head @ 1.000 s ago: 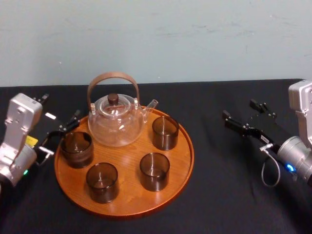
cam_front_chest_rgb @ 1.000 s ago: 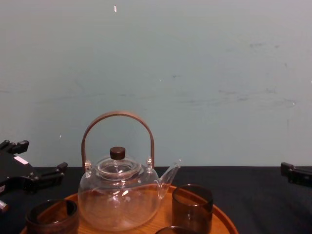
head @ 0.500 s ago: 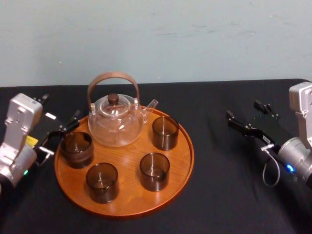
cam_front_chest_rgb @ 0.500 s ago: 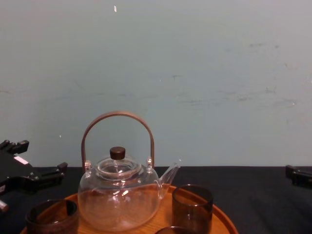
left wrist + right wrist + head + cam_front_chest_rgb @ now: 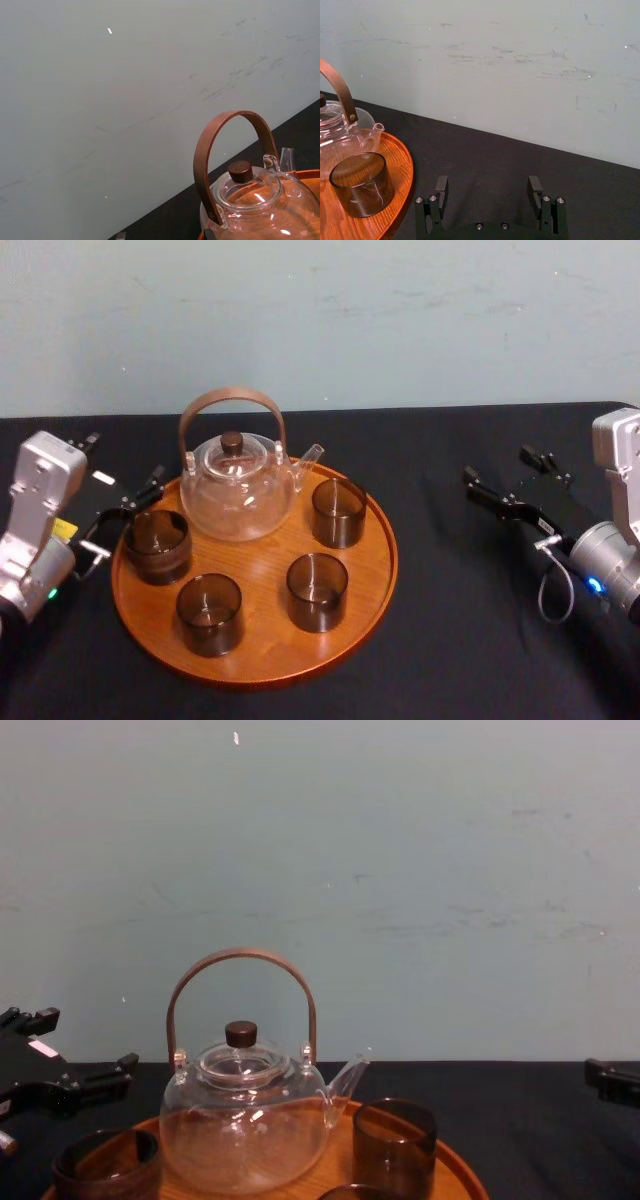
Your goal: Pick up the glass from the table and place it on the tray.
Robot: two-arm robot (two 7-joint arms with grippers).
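Note:
The round orange-brown tray [image 5: 370, 570] lies mid-table with a glass teapot [image 5: 238, 492] and several dark glasses on it. One glass [image 5: 157, 545] stands at the tray's left edge and another [image 5: 339, 511] at its right, also seen in the right wrist view [image 5: 362, 182]. My left gripper [image 5: 123, 462] hovers open just left of the tray, close to the left glass but apart from it. To the right, well off the tray [image 5: 402, 175], my right gripper [image 5: 497, 464] stands open and empty; the right wrist view shows its spread fingers [image 5: 488, 186] over bare cloth.
A black cloth [image 5: 450, 640] covers the table and a pale blue-green wall [image 5: 400, 320] rises behind it. The teapot's tall brown handle [image 5: 240, 960] arches above the tray. Bare cloth lies between the tray and my right gripper.
My right gripper has drawn back a little to the right, away from the tray, then held still. The left gripper and the things on the tray have not moved.

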